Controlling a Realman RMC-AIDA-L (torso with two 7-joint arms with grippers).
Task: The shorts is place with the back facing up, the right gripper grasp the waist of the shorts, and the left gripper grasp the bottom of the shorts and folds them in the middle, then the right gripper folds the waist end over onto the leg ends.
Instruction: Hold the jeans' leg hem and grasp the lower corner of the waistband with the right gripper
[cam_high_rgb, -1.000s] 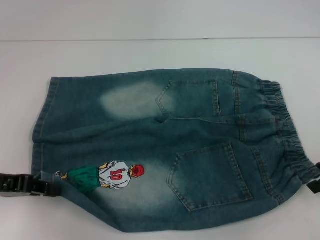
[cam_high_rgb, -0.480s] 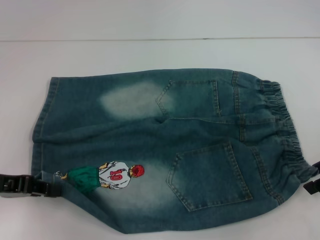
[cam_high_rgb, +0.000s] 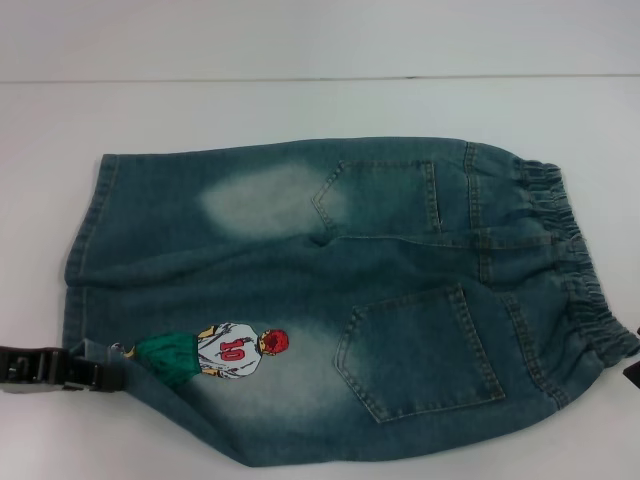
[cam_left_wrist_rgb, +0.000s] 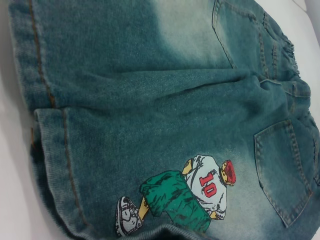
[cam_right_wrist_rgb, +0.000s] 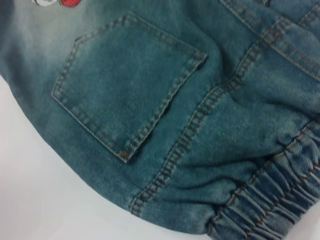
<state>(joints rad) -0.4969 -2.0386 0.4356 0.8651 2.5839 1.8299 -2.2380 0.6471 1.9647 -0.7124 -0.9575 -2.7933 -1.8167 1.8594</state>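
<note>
Denim shorts (cam_high_rgb: 330, 300) are laid flat, back up, across the middle of the head view on a white table (cam_high_rgb: 300, 110), with the gathered waistband (cam_high_rgb: 580, 270) at the right of the frame and the leg hems (cam_high_rgb: 85, 260) at the left. At the lower left edge the left gripper (cam_high_rgb: 100, 372) is seen at the corner of the nearer hem, beside the cartoon figure (cam_high_rgb: 225, 352); the cloth seems to be pinched there, though how far its fingers are parted cannot be told. Only a dark sliver of the right gripper (cam_high_rgb: 632, 371) is seen at the right edge, just off the waistband corner, and whether it is open or holding anything cannot be told.

The step in hand is judged to be the taking of both ends before the lengthwise fold. For a clean fold, the waistband corner should be gripped through both layers, the hem kept firmly held, and both ends lifted together and carried across at an even height, so that the near edge is laid along the far edge without the middle sagging.

One pair of shorts, two back pockets (cam_high_rgb: 420, 350), two pale faded patches (cam_high_rgb: 260, 198), one cartoon figure and two grippers are counted
</note>
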